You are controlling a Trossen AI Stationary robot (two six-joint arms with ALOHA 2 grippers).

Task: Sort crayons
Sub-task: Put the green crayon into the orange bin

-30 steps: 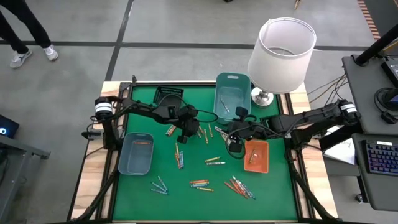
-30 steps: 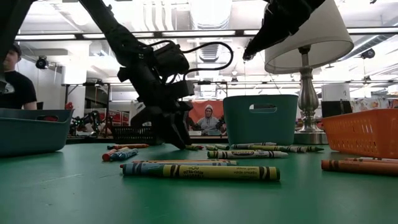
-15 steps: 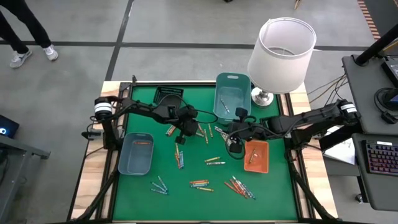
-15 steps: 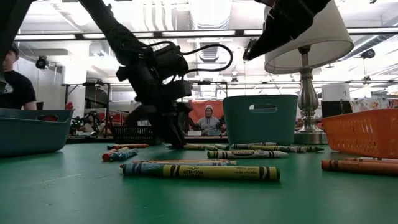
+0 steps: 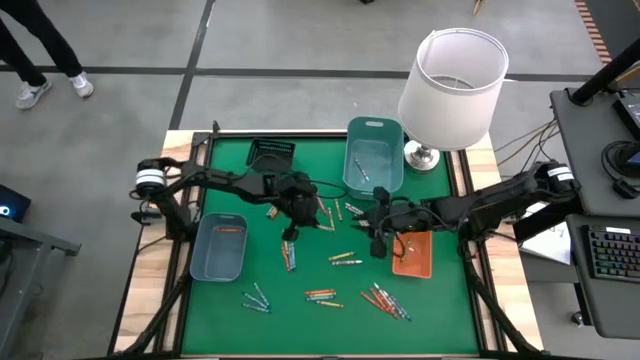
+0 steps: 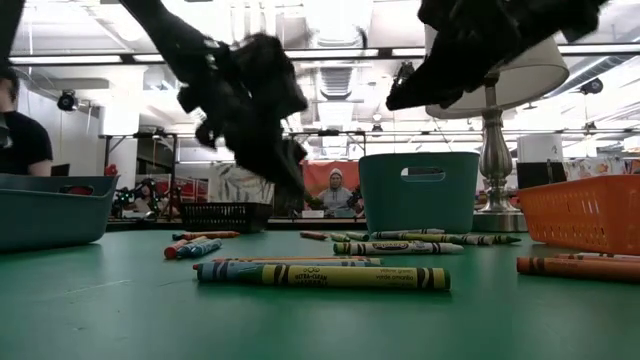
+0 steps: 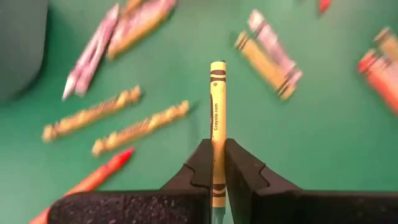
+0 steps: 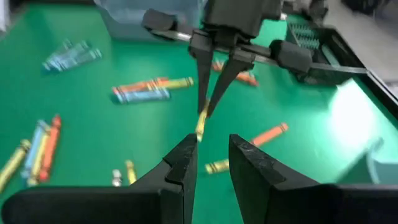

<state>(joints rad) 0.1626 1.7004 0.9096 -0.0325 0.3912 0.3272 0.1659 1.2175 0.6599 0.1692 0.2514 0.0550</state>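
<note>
Overhead, lamp (image 5: 455,85) beside crayon-strewn green table (image 5: 440,300).

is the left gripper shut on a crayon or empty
Shut on one. In the left wrist view the left gripper clamps a yellow crayon between both fingers, lifted above the green table.

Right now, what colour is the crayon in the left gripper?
Yellow crayon, held by the left gripper; clearest in the left wrist view.

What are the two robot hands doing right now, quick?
Left gripper: shut on a yellow crayon, off the table.
Right gripper: open, empty.
</note>
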